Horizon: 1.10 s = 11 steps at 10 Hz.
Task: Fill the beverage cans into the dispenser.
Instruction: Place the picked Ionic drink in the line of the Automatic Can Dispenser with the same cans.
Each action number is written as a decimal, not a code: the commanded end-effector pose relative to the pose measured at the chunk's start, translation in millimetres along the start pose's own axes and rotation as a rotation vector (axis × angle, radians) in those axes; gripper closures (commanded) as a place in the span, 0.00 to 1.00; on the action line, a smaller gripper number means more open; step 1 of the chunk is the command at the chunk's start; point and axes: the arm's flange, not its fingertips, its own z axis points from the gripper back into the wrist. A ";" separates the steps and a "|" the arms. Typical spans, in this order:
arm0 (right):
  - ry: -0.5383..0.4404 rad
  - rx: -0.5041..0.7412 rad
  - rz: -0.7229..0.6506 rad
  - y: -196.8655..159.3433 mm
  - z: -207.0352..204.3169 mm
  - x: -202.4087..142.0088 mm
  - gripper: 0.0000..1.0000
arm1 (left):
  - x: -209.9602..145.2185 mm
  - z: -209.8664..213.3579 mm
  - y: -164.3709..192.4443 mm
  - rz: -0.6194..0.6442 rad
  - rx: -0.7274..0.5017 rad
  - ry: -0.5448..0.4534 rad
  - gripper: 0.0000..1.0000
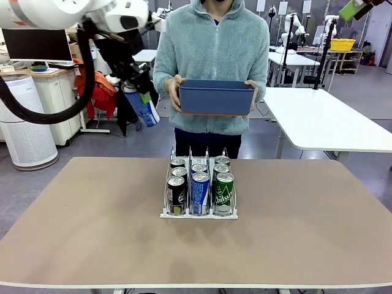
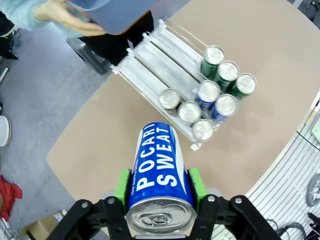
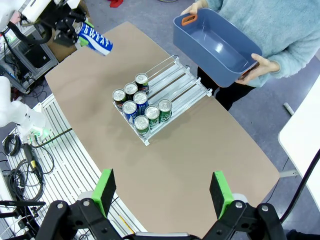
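**Blue can held aloft, eight cans in the rack**

Above the desk's (image 1: 92,233) far left corner, my left end effector (image 2: 159,192) pinches a blue can (image 2: 157,175) between its green pads (image 2: 122,186), the can tilted with its silver top toward my wrist and white lettering running up its side. In the front view the same can (image 1: 142,105) hangs in the air, well apart from the dispenser (image 1: 199,213).

The dispenser sits near the middle of the desk with three lanes. Eight cans stand at its near end: three dark cans (image 1: 176,193) in the left lane, two blue cans (image 1: 200,192) in the middle, three green cans (image 1: 224,193) in the right.

My right end effector (image 3: 162,192) hangs high over the desk, fingers spread wide, holding nothing.

Across the desk a person holds a blue tub (image 1: 216,97) in both hands.
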 end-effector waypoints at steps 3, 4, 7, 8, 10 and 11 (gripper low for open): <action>0.001 0.010 0.006 1.7 -1.6 -3.0 0.00 | 21.1 -14.9 -36.7 -0.042 -0.049 0.023 0.43; 0.001 0.010 0.006 1.7 -1.6 -3.0 0.00 | 21.6 -7.7 -32.4 -0.086 -0.053 0.015 0.43; 0.001 0.010 0.006 1.7 -1.6 -3.0 0.00 | 14.0 -15.9 -39.1 -0.021 -0.029 0.030 0.43; 0.001 0.010 0.006 1.7 -1.6 -3.0 0.00 | 14.0 -15.9 -39.1 -0.021 -0.029 0.030 0.43; 0.001 0.010 0.006 1.7 -1.6 -3.0 0.00 | 17.9 -19.4 -40.3 -0.034 -0.039 0.033 0.43; 0.001 0.010 0.006 1.7 -1.6 -3.0 0.00 | 20.6 -27.5 -49.6 -0.001 -0.059 0.025 0.43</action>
